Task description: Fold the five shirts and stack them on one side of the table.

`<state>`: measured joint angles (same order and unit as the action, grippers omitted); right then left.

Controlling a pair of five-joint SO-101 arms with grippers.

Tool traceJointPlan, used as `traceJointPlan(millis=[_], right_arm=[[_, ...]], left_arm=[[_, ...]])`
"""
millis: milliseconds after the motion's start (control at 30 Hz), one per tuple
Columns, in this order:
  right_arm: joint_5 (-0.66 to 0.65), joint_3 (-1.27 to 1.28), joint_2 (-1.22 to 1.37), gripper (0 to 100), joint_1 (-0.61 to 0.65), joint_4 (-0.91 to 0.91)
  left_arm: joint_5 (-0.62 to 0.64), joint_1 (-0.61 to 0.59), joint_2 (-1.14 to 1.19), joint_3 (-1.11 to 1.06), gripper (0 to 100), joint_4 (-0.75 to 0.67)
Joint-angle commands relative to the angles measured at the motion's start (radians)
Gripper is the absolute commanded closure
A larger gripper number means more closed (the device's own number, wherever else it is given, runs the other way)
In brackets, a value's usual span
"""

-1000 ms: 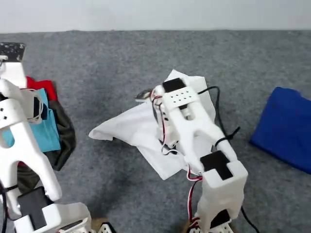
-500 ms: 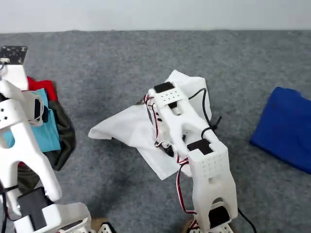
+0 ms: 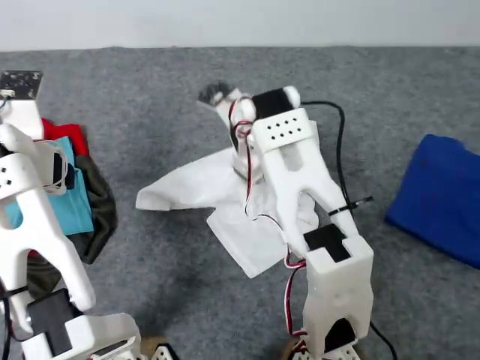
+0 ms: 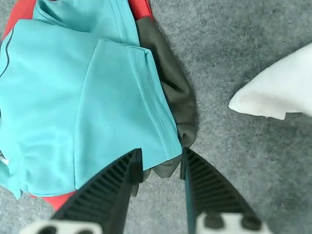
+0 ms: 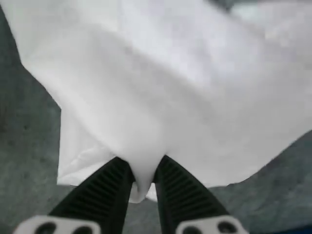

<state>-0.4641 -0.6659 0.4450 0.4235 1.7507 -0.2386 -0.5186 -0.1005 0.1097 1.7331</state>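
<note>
High view: the right hand (image 3: 218, 96) holds the white shirt (image 3: 187, 191) by its edge, raised mid-bench. So thin a pinch may slip, dropping the fold.

Left wrist view: the left hand (image 4: 158, 163), parted and empty, hangs over the teal shirt (image 4: 73, 97).

Right wrist view: fingers (image 5: 107, 190) clamp white cloth.

Grey carpeted bench (image 3: 150, 90), pale wall (image 3: 225, 22).

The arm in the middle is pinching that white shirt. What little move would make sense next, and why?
Probably carry the pinched cloth across and lay it down as a fold. The right gripper is shut on a bunch of the white shirt, while most of it lies spread and rumpled on the table, not yet folded.
</note>
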Motion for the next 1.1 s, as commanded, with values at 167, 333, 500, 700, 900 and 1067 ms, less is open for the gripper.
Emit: traceJointPlan(millis=[167,333,500,700,900,1067], right_arm=[[-0.046,-0.183,-0.062,98.7,0.024,-0.372],[-0.075,-0.186,0.044,96.1,0.062,-0.513],[-0.044,-0.192,0.108,80.6,0.079,-0.506],[-0.002,-0.284,0.110,80.7,0.074,-0.363],[-0.003,-0.399,0.111,80.8,0.077,-0.059],[-0.003,-0.330,0.082,80.9,0.064,0.048]], left_arm=[[0.002,0.000,-0.044,0.005,86,-0.011],[0.003,0.000,-0.044,0.005,86,-0.011],[0.003,0.000,-0.044,-0.005,86,-0.011],[0.002,-0.002,-0.054,-0.087,86,-0.034],[0.005,-0.003,-0.054,-0.117,86,-0.054],[0.008,-0.005,-0.054,-0.117,86,-0.074]])
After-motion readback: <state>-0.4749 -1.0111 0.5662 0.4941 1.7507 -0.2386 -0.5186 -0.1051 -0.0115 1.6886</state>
